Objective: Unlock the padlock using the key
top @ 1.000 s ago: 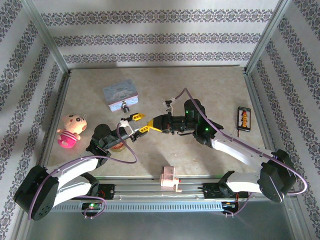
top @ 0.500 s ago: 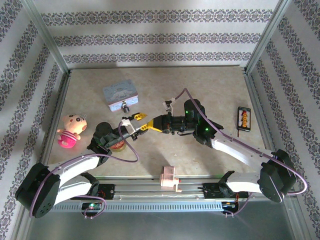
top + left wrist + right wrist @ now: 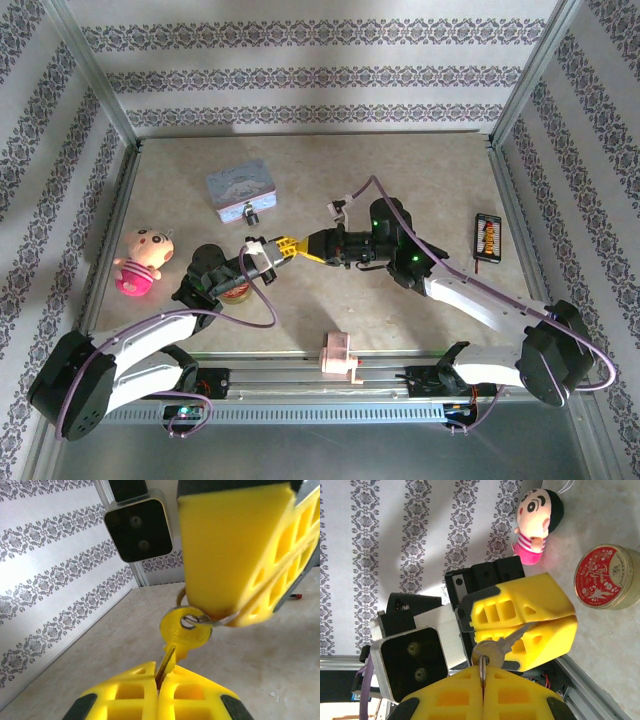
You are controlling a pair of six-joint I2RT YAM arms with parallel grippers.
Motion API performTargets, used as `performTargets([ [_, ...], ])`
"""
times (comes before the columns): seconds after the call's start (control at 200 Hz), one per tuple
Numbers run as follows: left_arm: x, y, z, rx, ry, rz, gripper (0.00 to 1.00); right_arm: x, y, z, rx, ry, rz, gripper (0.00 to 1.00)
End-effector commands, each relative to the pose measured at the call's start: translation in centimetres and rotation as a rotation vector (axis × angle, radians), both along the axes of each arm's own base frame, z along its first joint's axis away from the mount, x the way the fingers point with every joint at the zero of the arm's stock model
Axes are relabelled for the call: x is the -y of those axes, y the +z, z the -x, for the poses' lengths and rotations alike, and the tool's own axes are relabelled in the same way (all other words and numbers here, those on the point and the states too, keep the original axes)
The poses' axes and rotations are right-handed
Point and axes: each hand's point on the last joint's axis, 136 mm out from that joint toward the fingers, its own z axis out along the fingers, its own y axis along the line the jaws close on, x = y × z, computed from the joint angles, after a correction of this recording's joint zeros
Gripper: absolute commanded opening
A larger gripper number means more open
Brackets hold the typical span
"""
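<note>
L claw (image 3: pixel 159 674) closed onto key (image 3: pixel 184 626) held by R claw (image 3: pixel 482 676).

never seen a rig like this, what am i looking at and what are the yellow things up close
Two robot arms are bolted to a table. One picture looks down from above; the other two come from a camera on each wrist, so the yellow shapes are the arms' fingers. The left fingers pinch the blade of a key; the right fingers pinch its ring end. On the table lie a pale blue tin, a tiny padlock by it, a plush doll, a round red tin and a pink block.
</note>
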Motion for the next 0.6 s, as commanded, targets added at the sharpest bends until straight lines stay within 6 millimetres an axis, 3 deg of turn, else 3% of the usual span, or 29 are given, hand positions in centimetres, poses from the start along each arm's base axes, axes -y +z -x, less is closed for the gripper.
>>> performTargets([
  [0.0, 0.0, 1.0, 0.9, 0.025, -0.019, 0.005, 0.0, 0.6, -0.3, -0.1, 0.008, -0.017, 0.01, 0.02],
  [0.165, -0.7, 1.0, 1.2, 0.025, 0.012, 0.005, 0.0, 0.9, -0.6, -0.3, 0.011, -0.03, 0.026, 0.03],
  [0.595, -1.0, 0.0, 1.5, -0.001, 0.015, -0.064, 0.0, 3.0, -0.9, -0.6, 0.161, -0.08, 0.232, 0.35],
])
